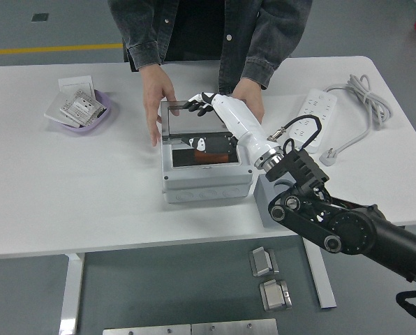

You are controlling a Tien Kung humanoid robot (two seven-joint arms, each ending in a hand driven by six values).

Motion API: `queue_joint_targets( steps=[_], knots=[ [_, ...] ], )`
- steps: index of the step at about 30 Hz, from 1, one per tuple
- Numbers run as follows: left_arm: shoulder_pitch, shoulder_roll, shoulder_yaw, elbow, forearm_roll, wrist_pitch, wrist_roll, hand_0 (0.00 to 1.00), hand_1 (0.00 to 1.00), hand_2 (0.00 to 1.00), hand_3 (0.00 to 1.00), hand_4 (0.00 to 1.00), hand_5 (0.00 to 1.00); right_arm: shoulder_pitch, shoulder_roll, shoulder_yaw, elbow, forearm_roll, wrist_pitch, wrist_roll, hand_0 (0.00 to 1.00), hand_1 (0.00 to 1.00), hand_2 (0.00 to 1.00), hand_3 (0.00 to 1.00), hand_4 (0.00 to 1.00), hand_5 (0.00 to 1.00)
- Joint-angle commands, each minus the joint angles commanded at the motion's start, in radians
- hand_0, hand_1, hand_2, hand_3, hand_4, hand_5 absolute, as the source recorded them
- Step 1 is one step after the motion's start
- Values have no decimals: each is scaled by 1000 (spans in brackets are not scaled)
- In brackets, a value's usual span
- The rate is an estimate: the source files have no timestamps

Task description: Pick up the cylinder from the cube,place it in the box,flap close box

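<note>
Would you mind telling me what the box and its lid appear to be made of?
The box looks like light grey moulded plastic, matte, with screw recesses at its corners. Its lid seems different: a flat grey panel with a soft sheen, possibly metal or smoked plastic; the view cannot settle which.
</note>
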Motion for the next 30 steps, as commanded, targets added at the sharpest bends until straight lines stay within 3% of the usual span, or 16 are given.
queue_joint_targets(
  steps=[3,11,15,19,25,30],
  knots=[
    [-1,2,0,0,-1,0,1,649,644,530,659,693,330,41,15,12,-39,-5,10,-10,616,572,654,656,893,204],
    [-6,8,-12,0,9,1,7,649,644,530,659,691,326,142,91,-2,-218,30,44,-8,623,570,662,658,897,239],
    [-11,10,-12,0,10,1,8,649,644,530,659,691,326,165,125,-13,-319,57,50,1,623,570,662,658,897,239],
    [-14,9,-12,0,11,1,8,649,645,529,659,690,324,157,133,-27,-391,69,50,4,631,574,664,660,909,251],
    [-14,4,-14,0,13,1,9,649,645,529,659,689,322,133,120,-53,-375,68,49,3,634,571,665,660,917,262],
    [-14,4,-18,0,14,2,7,649,644,529,658,690,322,114,85,-72,-308,62,45,-5,635,573,664,662,912,259]
  ],
)
